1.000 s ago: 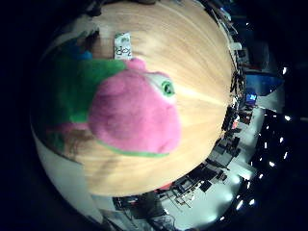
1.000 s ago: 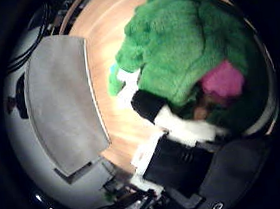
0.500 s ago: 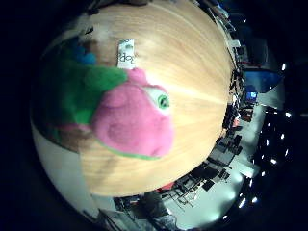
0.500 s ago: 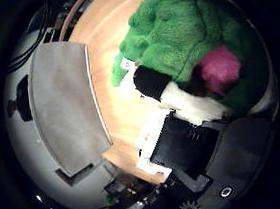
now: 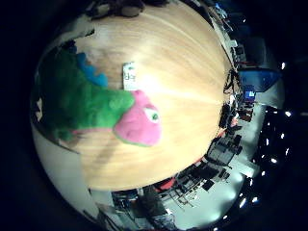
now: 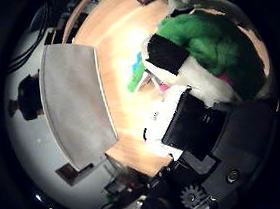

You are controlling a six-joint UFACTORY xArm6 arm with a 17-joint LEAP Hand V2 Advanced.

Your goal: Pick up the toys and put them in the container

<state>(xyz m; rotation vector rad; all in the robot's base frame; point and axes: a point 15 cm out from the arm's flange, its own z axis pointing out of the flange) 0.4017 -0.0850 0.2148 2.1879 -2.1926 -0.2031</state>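
We have our hand (image 6: 191, 114) over the green plush dinosaur (image 5: 91, 108), which is on the table (image 5: 187, 96); grey container (image 6: 75, 106) alongside, drop-in not yet done

Both palm cameras looked out close over the green plush toy (image 5: 82, 103) above the wooden table (image 5: 183, 77); the thumb-side view also faced the hand (image 6: 190, 104).
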